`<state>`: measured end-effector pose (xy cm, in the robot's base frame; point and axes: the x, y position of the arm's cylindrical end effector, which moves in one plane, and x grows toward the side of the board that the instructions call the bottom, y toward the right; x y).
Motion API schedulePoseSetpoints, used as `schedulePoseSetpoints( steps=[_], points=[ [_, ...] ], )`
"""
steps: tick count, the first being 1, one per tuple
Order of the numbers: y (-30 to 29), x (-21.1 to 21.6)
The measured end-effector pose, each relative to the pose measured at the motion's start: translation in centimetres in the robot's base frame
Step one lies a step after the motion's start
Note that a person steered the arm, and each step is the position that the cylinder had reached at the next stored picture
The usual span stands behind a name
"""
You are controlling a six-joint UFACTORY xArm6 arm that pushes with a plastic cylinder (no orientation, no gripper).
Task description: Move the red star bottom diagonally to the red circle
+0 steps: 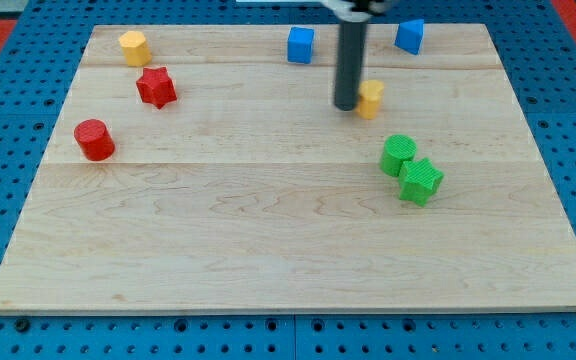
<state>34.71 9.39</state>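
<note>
**A:** Where does my tip (347, 106) sit?

**B:** Toward the view's top, a little right of the middle of the desk (288, 260). The rod (350, 62) comes down from the top edge, and the pale mount at its upper end is cut off by the frame, so how it joins the arm cannot be seen. The tip ends just beside a small yellow block (372, 98), at that block's left. The rod covers the block's left edge, so I cannot tell whether they touch, nor what shape the block has.

**A:** And the hand, open or closed?

**B:** No hand shows here, only the plain rod and its mount, so it has no open or closed state to tell.

**A:** The red star?

**B:** The red star (156, 87) lies at the upper left of the desk, well apart from the tip. The red circle (95, 139) is below it and to its left, near but not touching. A yellow hexagon-like block (134, 47) stands above the star, close to the desk's top edge.

**A:** What else is there?

**B:** A blue cube (300, 45) sits left of the rod near the top edge. Another blue block (410, 35) sits right of it; its shape is hard to make out. At the right of the middle, a green cylinder (399, 155) and a green block (421, 181) rest against each other, the block lower and to the right; its outline looks ridged, though I cannot name its shape. The desk rests on a blue pegboard (8, 120).
</note>
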Motion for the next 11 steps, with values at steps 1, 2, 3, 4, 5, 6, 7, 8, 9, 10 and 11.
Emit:
schedulePoseSetpoints(
  steps=[1,2,3,4,5,6,7,8,9,10,11],
  points=[
    [1.6,0.1],
    [-4.3,-4.8],
    [-10.9,-6.8],
    [-18.3,-6.9],
    [-25.4,-6.9],
    [-27.5,-3.9],
    [-27.5,2.6],
    [-27.5,8.3],
    [-27.5,11.5],
    [-27.5,13.2],
    [-27.5,13.3]
  ],
)
